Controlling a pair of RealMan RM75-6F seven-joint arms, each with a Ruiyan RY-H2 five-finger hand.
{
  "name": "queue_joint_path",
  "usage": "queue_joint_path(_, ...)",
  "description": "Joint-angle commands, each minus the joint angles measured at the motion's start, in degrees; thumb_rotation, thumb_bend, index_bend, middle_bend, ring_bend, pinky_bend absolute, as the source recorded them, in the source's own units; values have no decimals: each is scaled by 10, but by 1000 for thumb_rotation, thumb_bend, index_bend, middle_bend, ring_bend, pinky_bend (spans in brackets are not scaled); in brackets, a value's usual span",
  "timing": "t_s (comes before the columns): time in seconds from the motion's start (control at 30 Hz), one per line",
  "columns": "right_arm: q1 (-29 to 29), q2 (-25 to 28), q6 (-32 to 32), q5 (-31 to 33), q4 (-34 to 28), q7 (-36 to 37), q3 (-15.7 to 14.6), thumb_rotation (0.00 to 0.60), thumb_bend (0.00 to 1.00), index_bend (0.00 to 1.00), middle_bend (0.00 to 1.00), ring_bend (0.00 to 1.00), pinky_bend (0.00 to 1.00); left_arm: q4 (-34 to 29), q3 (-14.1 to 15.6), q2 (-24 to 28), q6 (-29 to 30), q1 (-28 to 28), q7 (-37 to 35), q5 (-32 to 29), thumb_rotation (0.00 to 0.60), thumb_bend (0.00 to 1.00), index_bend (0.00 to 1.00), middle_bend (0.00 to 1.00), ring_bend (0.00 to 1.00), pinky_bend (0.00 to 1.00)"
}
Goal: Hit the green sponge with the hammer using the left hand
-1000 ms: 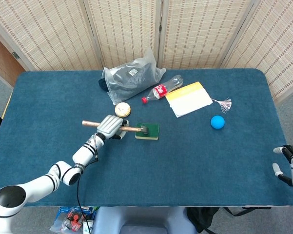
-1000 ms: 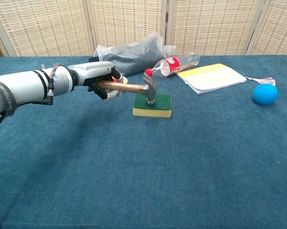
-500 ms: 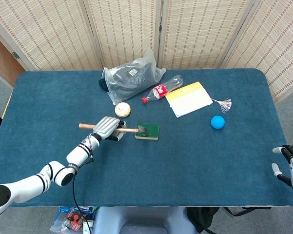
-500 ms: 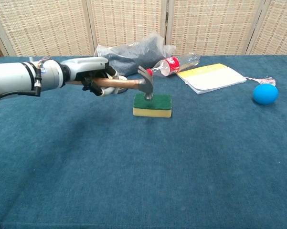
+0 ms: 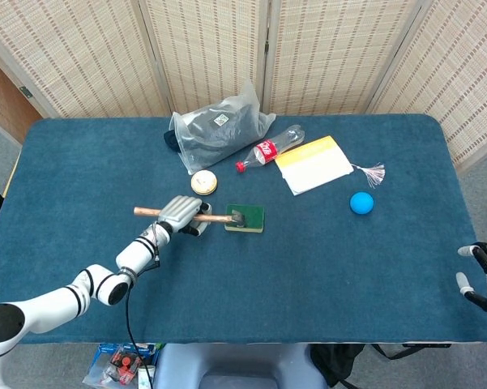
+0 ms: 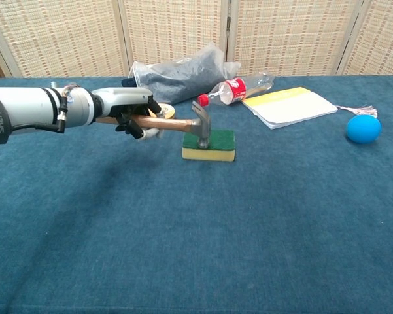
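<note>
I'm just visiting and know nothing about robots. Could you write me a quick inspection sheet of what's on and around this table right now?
Surface: table covered in dark blue cloth.
Job's things: green sponge with a yellow underside lies flat; hammer has its head down on the sponge's left part.
Clutter: grey plastic bag, plastic bottle lying on its side, yellow-edged white notebook with a tassel, blue ball, small round cream-coloured object.
Hands: left hand grips the hammer's wooden handle; right hand sits at the table's right edge, holding nothing.
Cables: a thin black cable hangs by the left arm.
Surroundings: woven folding screens behind the table.
</note>
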Motion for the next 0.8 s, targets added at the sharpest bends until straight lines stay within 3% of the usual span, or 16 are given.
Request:
queue_joint_path(0.03,0,0,0,-1,1,1,0,600,308,370,347,261,293,-12,-4,10,2,4,-4,-6,600,577,685,813,903,997)
queue_joint_path(0.27,1,-1,0,-5,3,3,0,600,308,370,347,261,293,-47,-4,49,15,24,-11,-9,600,577,684,813,902,997)
queue_joint_path(0.6,3,-3,-3,-8,4,3,0,600,308,370,347,261,293,-48,9,72,15,47,-6,-21,600,577,677,810,885,993)
queue_joint_path(0.7,4,-3,-4,-9,4,4,0,600,308,370,347,260,294,-43,16,73,24,54,1,-15,600,577,658,790,828,961)
queue_joint_path(0.8,5,-4,-5,-9,3,3,0,600,308,370,347,261,293,-40,22,75,28,62,2,-11,600,577,618,735,721,843)
